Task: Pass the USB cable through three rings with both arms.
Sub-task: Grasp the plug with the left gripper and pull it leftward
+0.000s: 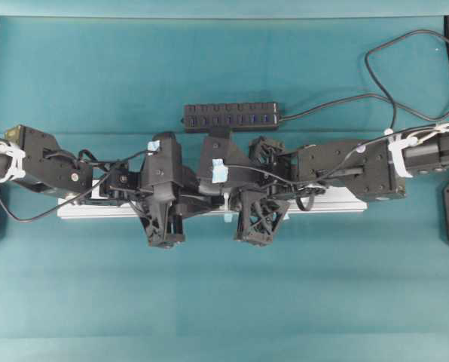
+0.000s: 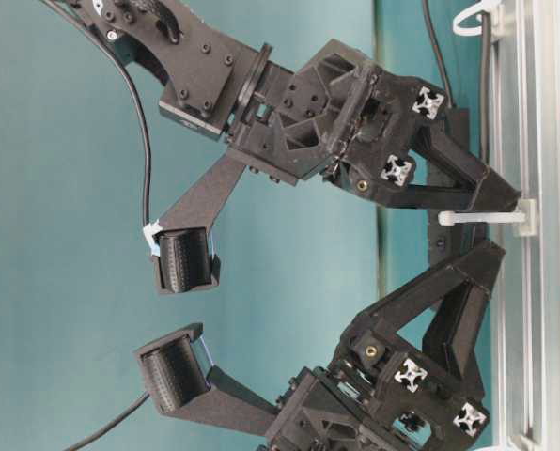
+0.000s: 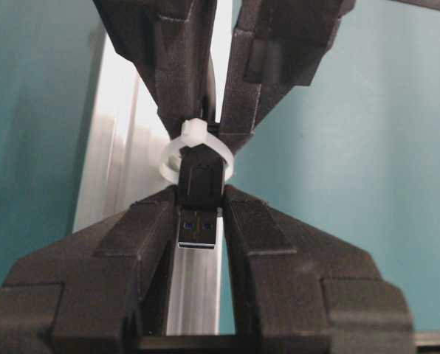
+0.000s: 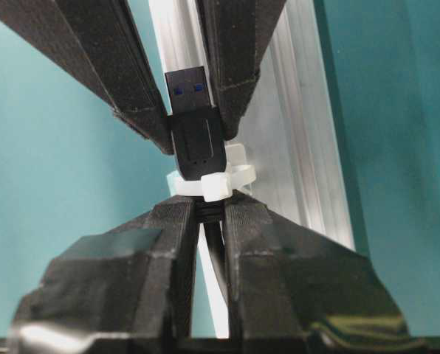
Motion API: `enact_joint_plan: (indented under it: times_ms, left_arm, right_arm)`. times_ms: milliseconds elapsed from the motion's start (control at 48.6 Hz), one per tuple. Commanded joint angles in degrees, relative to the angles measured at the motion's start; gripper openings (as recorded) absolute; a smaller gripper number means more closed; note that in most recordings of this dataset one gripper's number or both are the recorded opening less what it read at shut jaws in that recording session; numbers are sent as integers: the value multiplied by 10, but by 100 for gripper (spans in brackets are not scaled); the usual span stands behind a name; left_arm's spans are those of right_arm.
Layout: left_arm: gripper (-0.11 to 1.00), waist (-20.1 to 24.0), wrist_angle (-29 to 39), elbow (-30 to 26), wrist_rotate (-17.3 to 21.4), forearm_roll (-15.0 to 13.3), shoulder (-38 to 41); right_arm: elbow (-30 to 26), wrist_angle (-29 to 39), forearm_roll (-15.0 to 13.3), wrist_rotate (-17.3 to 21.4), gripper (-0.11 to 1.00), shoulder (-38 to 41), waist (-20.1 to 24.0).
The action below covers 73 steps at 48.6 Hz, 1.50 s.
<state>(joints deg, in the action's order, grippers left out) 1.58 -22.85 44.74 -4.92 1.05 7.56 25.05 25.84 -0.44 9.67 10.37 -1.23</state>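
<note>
On the table (image 1: 224,302), the rail (image 1: 345,202) runs left to right. The hub (image 1: 230,115) lies behind it. Above the rail's middle, the plug (image 3: 199,214) sits in a ring (image 3: 194,147), between the left gripper (image 3: 200,193) and right gripper (image 4: 205,203).

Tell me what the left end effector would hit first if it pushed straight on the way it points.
Likely the white ring just beyond its tips, around the USB plug; right behind it, the right end effector.
</note>
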Motion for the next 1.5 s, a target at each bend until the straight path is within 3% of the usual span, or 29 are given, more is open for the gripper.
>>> enact_joint_plan:
  times_ms: [0, 247, 370, 473, 638, 720, 1275, 1481]
  left_arm:
    - [23, -1, -4, 0, 0, 1, -7]
    - [23, -2, -4, 35, -5, 1, -36]
    - [18, -2, -4, 48, -5, 1, -51]
    - [16, -4, -4, 54, -5, 1, -58]
    - [16, -8, 4, 54, -5, 1, -66]
    - [16, -10, 13, 55, -5, 1, -74]
    - [16, -9, 70, 82, 0, 1, -170]
    - [16, -4, 87, 90, 4, 1, -208]
  right_arm:
    - [2, -8, 2, 8, -8, -12, 3]
    - [29, -10, 2, 8, -6, -33, 5]
    - [40, -7, 2, 6, 3, -47, 4]
    - [47, 0, 2, 8, 21, -59, 4]
    - [46, 3, 2, 7, 68, -70, 3]
    - [45, 2, 1, 7, 84, -78, 1]
    - [-9, -7, -7, 1, 80, -81, -5]
    - [-14, -45, -7, 2, 79, -78, -4]
